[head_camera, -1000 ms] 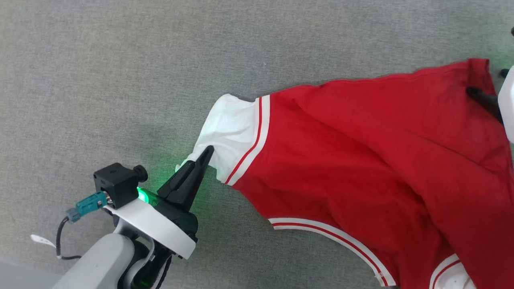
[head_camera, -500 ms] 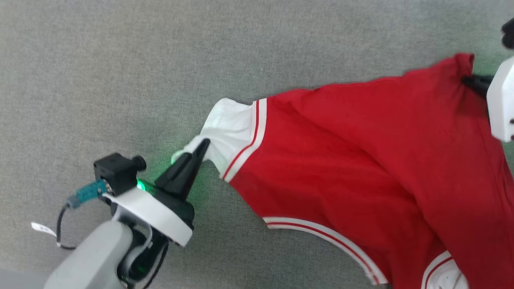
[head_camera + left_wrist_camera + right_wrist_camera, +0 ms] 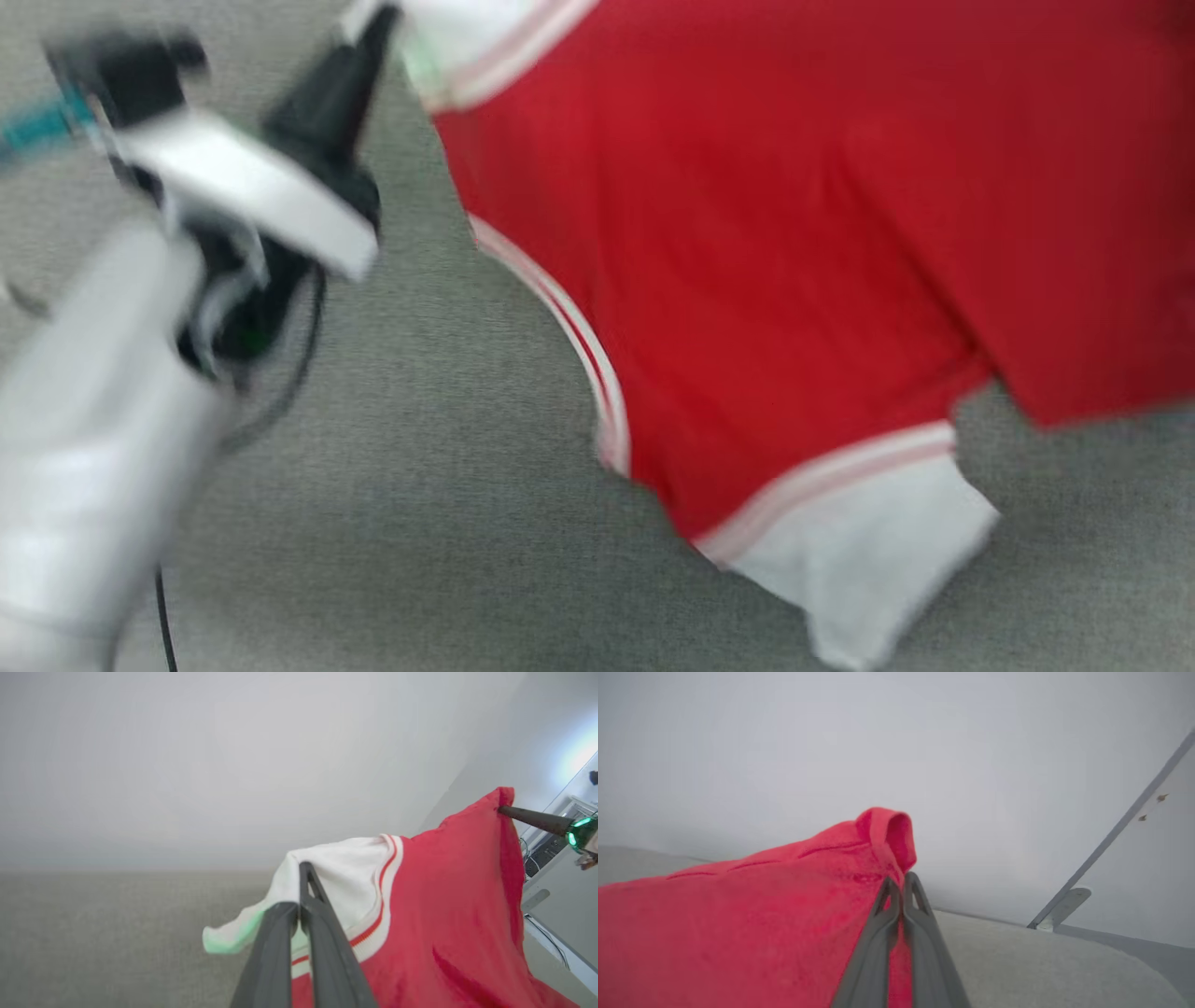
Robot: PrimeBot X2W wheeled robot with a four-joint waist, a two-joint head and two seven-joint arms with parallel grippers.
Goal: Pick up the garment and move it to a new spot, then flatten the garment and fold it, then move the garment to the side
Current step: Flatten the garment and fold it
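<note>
The garment (image 3: 747,233), a red T-shirt with white sleeves and striped trim, hangs stretched between my two grippers above the grey carpet. My left gripper (image 3: 378,23) is shut on one white sleeve; in the left wrist view its fingers (image 3: 302,872) pinch the sleeve edge of the garment (image 3: 444,905). My right gripper (image 3: 901,882) is shut on a red corner of the garment (image 3: 738,928), which curls over the fingertips. In the left wrist view that right gripper (image 3: 502,808) shows at the far corner. The other white sleeve (image 3: 859,551) dangles low. The head view is blurred.
Grey carpet (image 3: 420,523) spreads under the garment. A pale wall (image 3: 233,765) rises behind it. In the left wrist view, white furniture with cables (image 3: 551,858) stands at the right. In the right wrist view, a grey metal strip (image 3: 1087,877) runs up the wall at the right.
My right gripper has shut on the red corner. Both arms have lifted the garment off the carpet. In the head view, the arms and the garment have moved up the picture and blurred.
</note>
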